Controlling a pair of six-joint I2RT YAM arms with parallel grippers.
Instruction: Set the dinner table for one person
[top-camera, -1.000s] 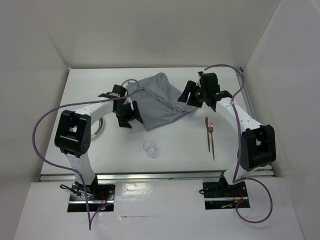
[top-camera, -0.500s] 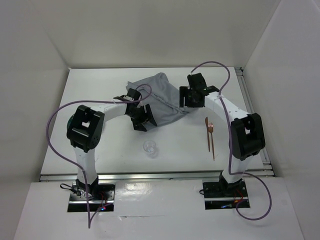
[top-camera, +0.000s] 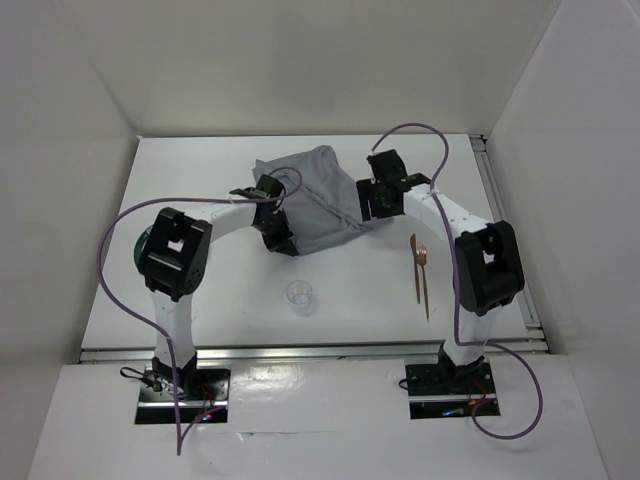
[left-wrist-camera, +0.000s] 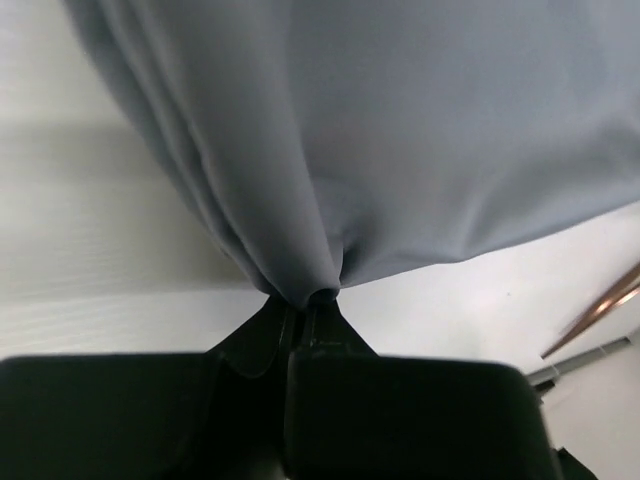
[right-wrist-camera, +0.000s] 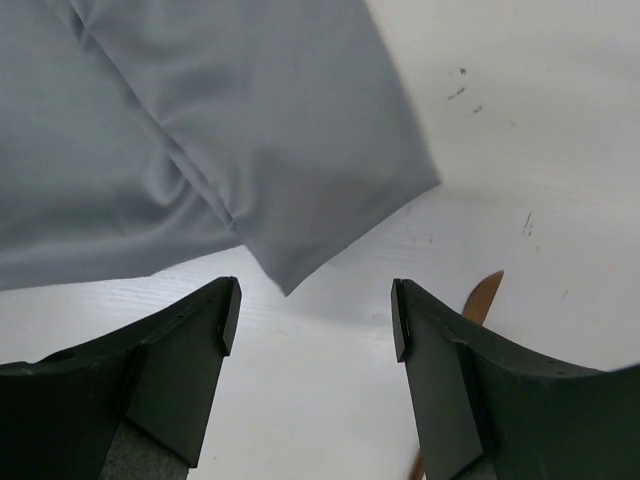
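On the white dinner table a crumpled grey cloth mat lies at the back middle. My left gripper is at the mat's near left edge, and its jaws are shut on a bunched fold of the cloth. The grey fabric hangs across most of the left wrist view. My right gripper stands open just off the mat's right corner. Nothing sits between its fingers, only bare tabletop.
A clear glass stands near the front middle. A copper fork and knife lie to the right, one tip showing by the right finger. A plate's rim peeks out behind the left arm. A silver rail runs along the near edge.
My left gripper swung right to the mat's near edge and shut on a fold of it. My right gripper came in lower to the mat's right corner, still open.
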